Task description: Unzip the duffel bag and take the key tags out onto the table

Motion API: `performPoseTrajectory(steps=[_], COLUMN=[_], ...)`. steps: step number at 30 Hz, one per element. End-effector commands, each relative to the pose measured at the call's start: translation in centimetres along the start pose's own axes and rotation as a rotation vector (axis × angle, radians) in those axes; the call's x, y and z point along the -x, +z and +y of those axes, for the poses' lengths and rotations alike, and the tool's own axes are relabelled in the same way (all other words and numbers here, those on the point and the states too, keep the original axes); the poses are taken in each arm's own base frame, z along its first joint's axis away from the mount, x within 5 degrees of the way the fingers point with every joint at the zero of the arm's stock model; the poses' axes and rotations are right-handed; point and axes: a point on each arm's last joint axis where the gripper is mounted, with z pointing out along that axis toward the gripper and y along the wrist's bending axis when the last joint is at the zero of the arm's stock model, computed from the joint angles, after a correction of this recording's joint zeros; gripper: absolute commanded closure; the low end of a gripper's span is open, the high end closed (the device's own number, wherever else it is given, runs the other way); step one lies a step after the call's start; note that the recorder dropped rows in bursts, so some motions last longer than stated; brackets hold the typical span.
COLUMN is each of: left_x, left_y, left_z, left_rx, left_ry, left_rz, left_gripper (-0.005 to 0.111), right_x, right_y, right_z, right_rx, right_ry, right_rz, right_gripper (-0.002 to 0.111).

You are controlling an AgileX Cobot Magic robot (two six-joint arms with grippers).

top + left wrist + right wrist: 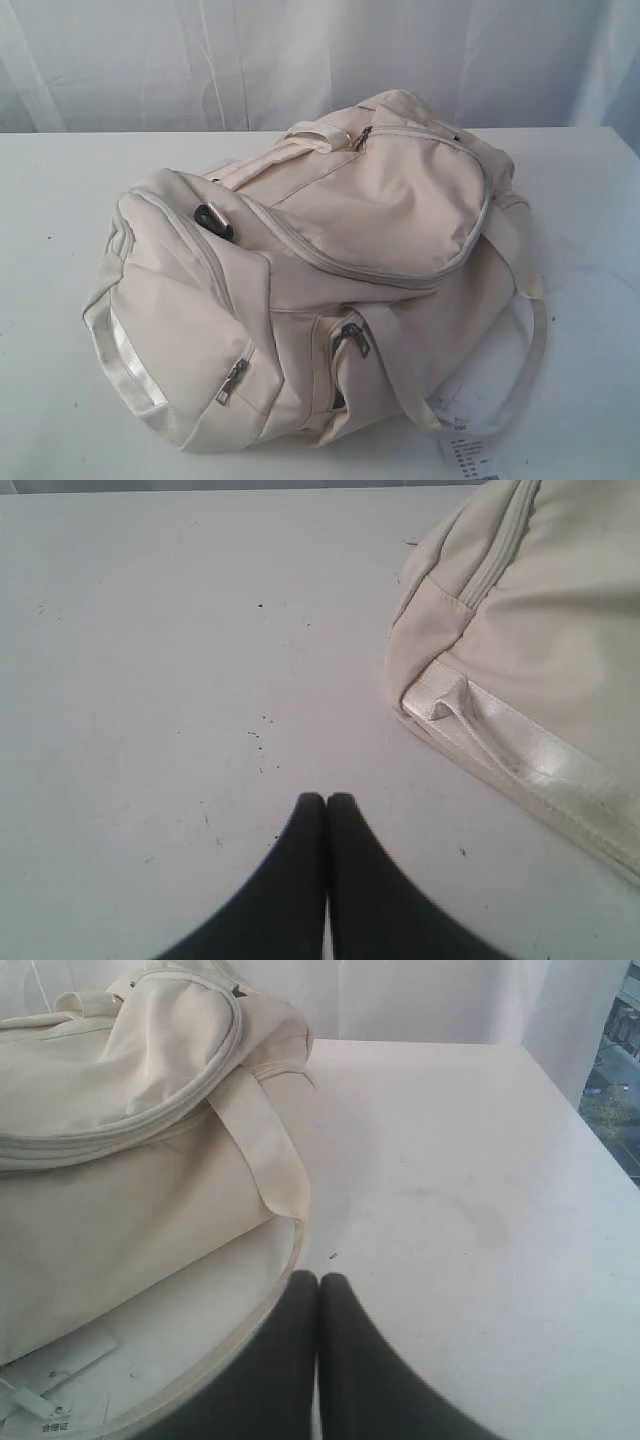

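The cream-white duffel bag (320,270) lies on the white table (60,200), its long grey zipper (330,262) closed and a black ring (212,220) on its left end. No key tags show in any view. My left gripper (326,798) is shut and empty over bare table, apart from the bag's end (520,660). Beside the bag's strap loop (262,1150), my right gripper (318,1278) is also shut with nothing in it. Neither gripper appears in the exterior view.
A white printed paper label (470,455) lies on the table at the bag's front right, also visible as the label (55,1390) in the right wrist view. A white curtain (300,50) hangs behind the table. The table's right edge (590,1130) is near.
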Motion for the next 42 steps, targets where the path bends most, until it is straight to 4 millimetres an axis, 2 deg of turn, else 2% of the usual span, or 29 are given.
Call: performPoseTrajectory(steps=[1, 25, 28, 37, 42], left_x=[0.0, 0.1, 1.0, 4.8, 5.6], left_y=[0.0, 0.0, -0.1, -1.4, -2.1], left_z=[-0.1, 0.0, 0.1, 0.6, 0.8], left_rx=[-0.008, -0.006, 0.007, 0.067, 0.082], left_ry=[-0.012, -0.009, -0.015, -0.016, -0.016], left_rz=[-0.004, -0.021, -0.119, -0.565, -0.681], left_gripper=[0.107, 0.107, 0.107, 0.107, 0.107], right_x=[-0.2, -0.2, -0.2, -0.2, -0.2], right_y=[0.0, 0.0, 0.0, 0.0, 0.0], right_z=[0.0, 0.0, 0.0, 0.0, 0.0], right_rx=[-0.008, -0.008, -0.008, -0.008, -0.008], right_ry=[0.003, 0.003, 0.003, 0.003, 0.003], right_rz=[-0.002, -0.002, -0.002, -0.002, -0.002], right_gripper=[0.108, 0.108, 0.108, 0.108, 0.108])
